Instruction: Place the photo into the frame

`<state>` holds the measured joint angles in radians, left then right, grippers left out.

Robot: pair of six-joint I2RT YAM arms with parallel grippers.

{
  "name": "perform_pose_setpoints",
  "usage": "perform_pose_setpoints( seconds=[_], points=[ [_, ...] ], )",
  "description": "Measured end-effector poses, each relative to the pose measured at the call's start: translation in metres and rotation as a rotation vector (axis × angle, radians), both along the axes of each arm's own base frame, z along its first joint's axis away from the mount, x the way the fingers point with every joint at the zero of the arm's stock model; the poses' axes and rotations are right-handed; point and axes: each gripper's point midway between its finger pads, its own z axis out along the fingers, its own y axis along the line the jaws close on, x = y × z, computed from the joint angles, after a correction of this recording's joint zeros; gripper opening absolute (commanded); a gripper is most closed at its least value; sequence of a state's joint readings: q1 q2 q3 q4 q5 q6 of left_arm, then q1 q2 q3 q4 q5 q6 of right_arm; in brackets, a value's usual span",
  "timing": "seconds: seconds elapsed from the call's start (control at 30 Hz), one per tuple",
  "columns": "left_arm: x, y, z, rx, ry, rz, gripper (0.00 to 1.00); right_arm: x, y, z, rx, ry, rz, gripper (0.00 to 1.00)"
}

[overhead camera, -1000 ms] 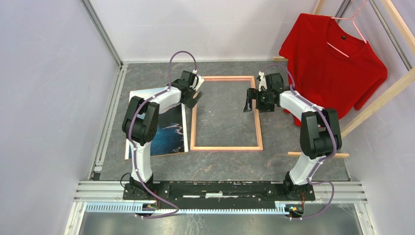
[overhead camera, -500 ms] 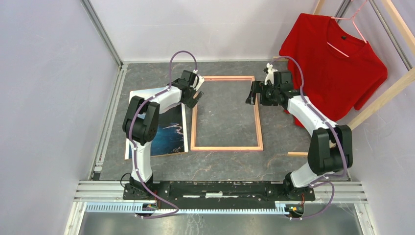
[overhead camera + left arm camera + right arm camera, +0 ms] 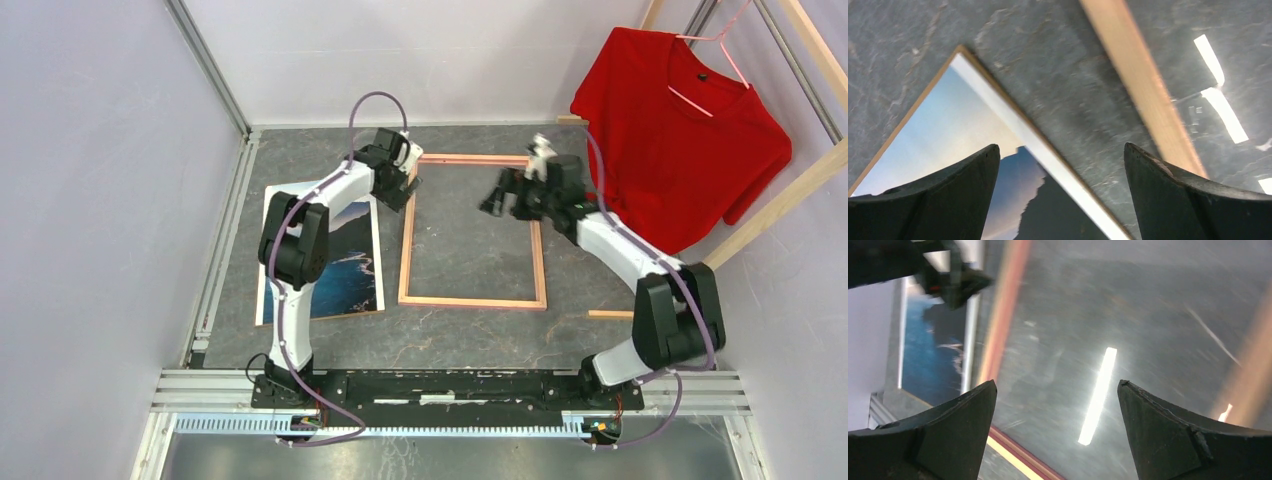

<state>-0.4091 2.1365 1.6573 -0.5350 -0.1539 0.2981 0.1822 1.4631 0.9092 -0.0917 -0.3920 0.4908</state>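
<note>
The frame [image 3: 470, 302] lies flat mid-table, its pinkish wood rim around a shiny dark inside. The photo [image 3: 335, 270] of blue mountains lies flat to its left on a thin brown board. My left gripper [image 3: 408, 188] is open and empty above the gap between the photo's far right corner and the frame's left rail. In the left wrist view its jaws [image 3: 1060, 146] straddle the photo's [image 3: 963, 130] white edge, with the frame rail [image 3: 1143, 90] to the right. My right gripper [image 3: 495, 203] is open and empty over the frame's far inside [image 3: 1057, 382]. That view is blurred.
A red T-shirt [image 3: 680, 120] hangs on a pink hanger from a wooden clothes rack [image 3: 780, 200] at the back right. A wooden foot of the rack lies right of the frame. Pale walls and metal rails [image 3: 215, 250] bound the table.
The frame has shifted slightly to the right. My right gripper has swung left from the frame's right rail to over its inside. My left gripper has moved slightly further away and right.
</note>
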Motion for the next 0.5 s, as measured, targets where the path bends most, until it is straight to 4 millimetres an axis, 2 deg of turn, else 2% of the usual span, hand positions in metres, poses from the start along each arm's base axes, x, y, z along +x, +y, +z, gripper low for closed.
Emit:
perform_pose_setpoints(
  seconds=[0.03, 0.13, 0.2, 0.23, 0.27, 0.3, 0.33, 0.37, 0.4, 0.5],
  points=[
    [0.002, 0.005, 0.003, -0.004, 0.001, 0.009, 1.00, 0.003, 0.017, 0.007, -0.008, -0.022, 0.039, 0.98],
    [0.008, 0.042, 0.016, -0.024, 0.008, 0.079, 1.00, 0.018, 0.102, 0.053, -0.003, -0.152, 0.198, 0.94],
    [0.011, 0.084, 0.031, -0.040, 0.000, 0.158, 1.00, 0.022, 0.154, 0.073, 0.015, -0.211, 0.282, 0.92],
    [0.011, 0.113, 0.043, -0.049, -0.015, 0.216, 1.00, 0.023, 0.184, 0.080, 0.025, -0.236, 0.328, 0.91],
    [0.009, 0.129, 0.050, -0.052, -0.025, 0.245, 1.00, 0.024, 0.204, 0.080, 0.029, -0.245, 0.354, 0.90],
    [0.005, 0.158, 0.062, -0.056, -0.044, 0.304, 1.00, 0.022, 0.228, 0.077, 0.029, -0.243, 0.388, 0.90],
    [0.000, 0.180, 0.070, -0.058, -0.058, 0.347, 1.00, 0.023, 0.246, 0.072, 0.028, -0.239, 0.409, 0.89],
    [-0.008, 0.205, 0.079, -0.056, -0.074, 0.398, 1.00, 0.024, 0.270, 0.063, 0.025, -0.233, 0.434, 0.88],
    [-0.017, 0.225, 0.085, -0.054, -0.084, 0.440, 1.00, 0.023, 0.285, 0.053, 0.022, -0.221, 0.449, 0.88],
    [-0.047, 0.270, 0.093, -0.043, -0.092, 0.534, 0.99, 0.015, 0.319, 0.009, -0.008, -0.150, 0.481, 0.88]
  ],
)
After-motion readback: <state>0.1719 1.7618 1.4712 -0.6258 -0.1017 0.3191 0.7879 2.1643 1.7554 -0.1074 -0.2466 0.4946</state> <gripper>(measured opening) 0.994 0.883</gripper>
